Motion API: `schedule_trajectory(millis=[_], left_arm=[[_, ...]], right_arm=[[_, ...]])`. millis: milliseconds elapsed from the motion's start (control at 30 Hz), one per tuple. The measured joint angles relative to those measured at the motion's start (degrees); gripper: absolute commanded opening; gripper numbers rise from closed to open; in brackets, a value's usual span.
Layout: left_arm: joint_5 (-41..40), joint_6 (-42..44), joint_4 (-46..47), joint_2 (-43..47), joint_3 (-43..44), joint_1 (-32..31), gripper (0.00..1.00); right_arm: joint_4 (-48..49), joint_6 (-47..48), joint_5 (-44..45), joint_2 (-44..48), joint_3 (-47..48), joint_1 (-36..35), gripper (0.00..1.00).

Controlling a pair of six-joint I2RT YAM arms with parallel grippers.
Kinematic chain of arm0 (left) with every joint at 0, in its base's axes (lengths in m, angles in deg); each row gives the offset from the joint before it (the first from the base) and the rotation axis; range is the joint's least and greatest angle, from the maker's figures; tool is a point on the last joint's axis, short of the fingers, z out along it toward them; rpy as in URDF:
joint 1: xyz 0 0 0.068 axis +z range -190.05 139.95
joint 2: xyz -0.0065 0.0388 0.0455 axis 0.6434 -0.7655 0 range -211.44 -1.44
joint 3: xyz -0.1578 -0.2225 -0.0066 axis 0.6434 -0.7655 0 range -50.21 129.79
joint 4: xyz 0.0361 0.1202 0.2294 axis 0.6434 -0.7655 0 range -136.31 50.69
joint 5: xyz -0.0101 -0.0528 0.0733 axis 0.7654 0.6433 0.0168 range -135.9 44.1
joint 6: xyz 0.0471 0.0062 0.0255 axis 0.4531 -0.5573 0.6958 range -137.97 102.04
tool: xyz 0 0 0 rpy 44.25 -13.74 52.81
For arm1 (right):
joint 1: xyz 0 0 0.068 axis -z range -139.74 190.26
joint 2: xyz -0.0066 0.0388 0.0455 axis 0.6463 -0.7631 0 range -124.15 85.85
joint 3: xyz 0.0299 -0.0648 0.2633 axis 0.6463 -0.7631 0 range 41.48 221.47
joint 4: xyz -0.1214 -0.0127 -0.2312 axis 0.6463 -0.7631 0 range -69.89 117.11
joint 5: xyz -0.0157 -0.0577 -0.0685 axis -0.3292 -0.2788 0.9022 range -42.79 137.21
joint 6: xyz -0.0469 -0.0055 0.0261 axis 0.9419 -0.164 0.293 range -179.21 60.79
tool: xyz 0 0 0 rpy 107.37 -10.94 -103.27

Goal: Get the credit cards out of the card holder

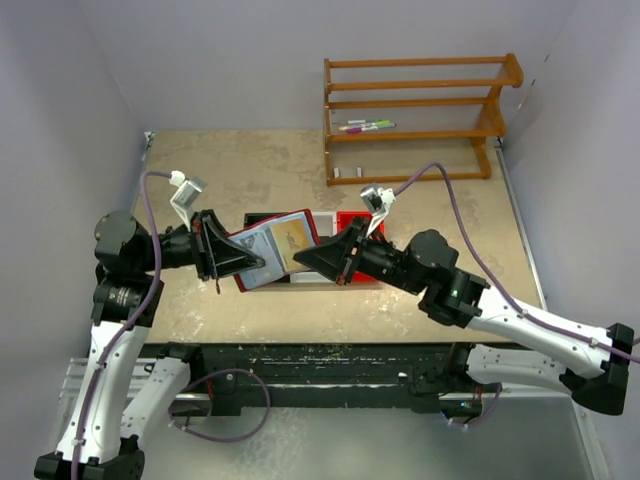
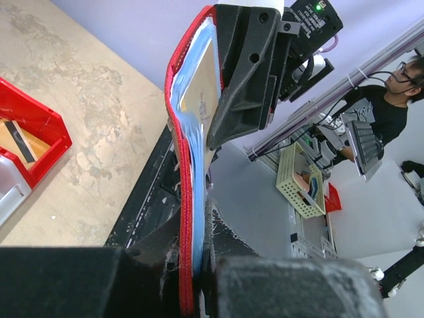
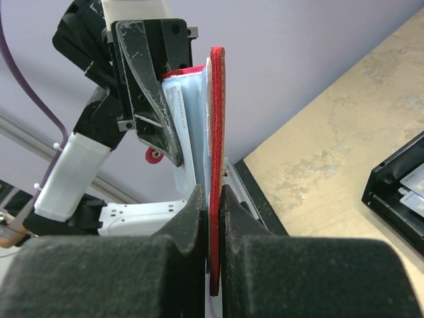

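Observation:
The card holder (image 1: 272, 250) is a maroon folder with blue-grey sleeves, held open in the air between both arms. A tan credit card (image 1: 293, 238) sits in its inner sleeve and also shows in the left wrist view (image 2: 202, 89). My left gripper (image 1: 240, 262) is shut on the holder's left edge (image 2: 189, 165). My right gripper (image 1: 305, 258) is shut on the right panel (image 3: 216, 119). In the left wrist view the holder's edge sits between my left gripper's (image 2: 199, 265) jaws. In the right wrist view my right gripper (image 3: 212, 205) clamps the maroon cover.
A red bin (image 1: 352, 222) and a black box (image 1: 262, 216) stand on the table under the holder. In the left wrist view the red bin (image 2: 46, 129) holds a tan card with a black stripe (image 2: 18, 139). A wooden rack (image 1: 415, 110) with markers (image 1: 365, 126) stands at the back right.

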Motion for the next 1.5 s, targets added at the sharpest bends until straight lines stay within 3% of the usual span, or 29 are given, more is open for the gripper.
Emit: schedule_trajectory(millis=[67,200,367,467,533,633,700,833,1233,1500], left_arm=[[-0.11,-0.68,0.63,0.00,-0.07,0.00,0.06],[-0.22,-0.87,0.87,-0.09,-0.22,-0.07,0.05],[-0.52,1.55,-2.29,-0.85,-0.13,0.00,0.02],[-0.96,5.90,-7.21,-2.08,0.79,0.00,0.02],[-1.51,8.59,-10.27,-3.23,1.51,0.00,0.02],[-2.38,11.45,-13.22,-4.59,1.88,0.00,0.02],[-2.82,12.50,-14.62,-5.38,1.88,0.00,0.02],[-3.06,13.35,-15.28,-5.73,1.88,0.00,0.02],[-2.16,13.09,-15.50,-6.62,1.88,0.00,0.03],[-0.24,12.63,-15.43,-6.60,1.97,0.00,0.04]], right_arm=[[0.20,-1.44,-0.72,0.20,-0.42,1.16,0.11],[0.81,-5.42,-5.99,-0.26,-1.20,5.64,0.40],[-1.01,-8.26,-13.20,-2.91,-1.49,16.87,0.77],[-5.62,-7.19,-15.54,-3.32,-0.81,21.24,0.87],[-8.52,-5.79,-16.11,-3.06,1.01,22.05,0.88],[-10.88,-2.89,-16.94,-1.55,4.87,22.08,0.81],[-10.47,-1.57,-17.97,-0.55,6.93,22.08,0.74],[-5.01,-1.97,-22.97,-0.68,8.41,21.64,0.69],[1.95,-4.70,-36.00,-16.20,10.95,15.08,0.60],[4.61,-5.95,-39.63,-17.51,10.95,14.95,0.51]])
